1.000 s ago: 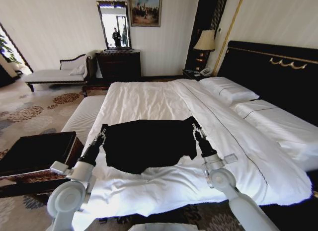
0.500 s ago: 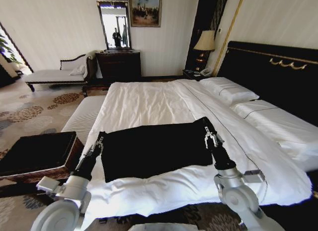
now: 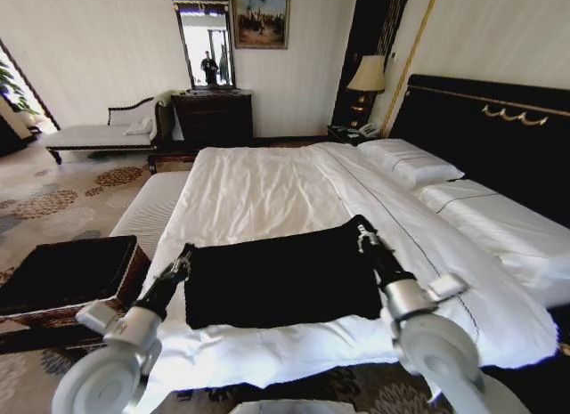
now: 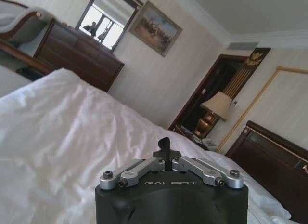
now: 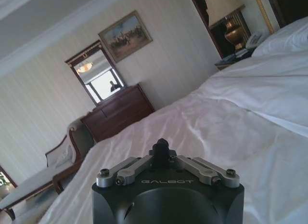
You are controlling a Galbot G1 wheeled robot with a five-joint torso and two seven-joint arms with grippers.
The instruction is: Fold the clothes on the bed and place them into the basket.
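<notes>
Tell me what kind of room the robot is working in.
Most likely a hotel bedroom: a large bed with white sheets and a black, gold-trimmed headboard, a bedside lamp, and a dark dresser under a mirror.

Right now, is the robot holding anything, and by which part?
Yes: the black shirt on the bed, pinched at its far corners, left gripper and right gripper one each.

**A hotel-style bedroom**

A large bed (image 3: pixel 267 187) with white sheets, pillows (image 3: pixel 410 158) and a tall black headboard (image 3: pixel 499 129) stands on patterned carpet (image 3: pixel 53 196). Beyond it are a lamp (image 3: pixel 367 76), dark dresser (image 3: pixel 212 116), mirror (image 3: pixel 204 42), framed painting (image 3: pixel 260 15) and chaise (image 3: pixel 98 129).
</notes>
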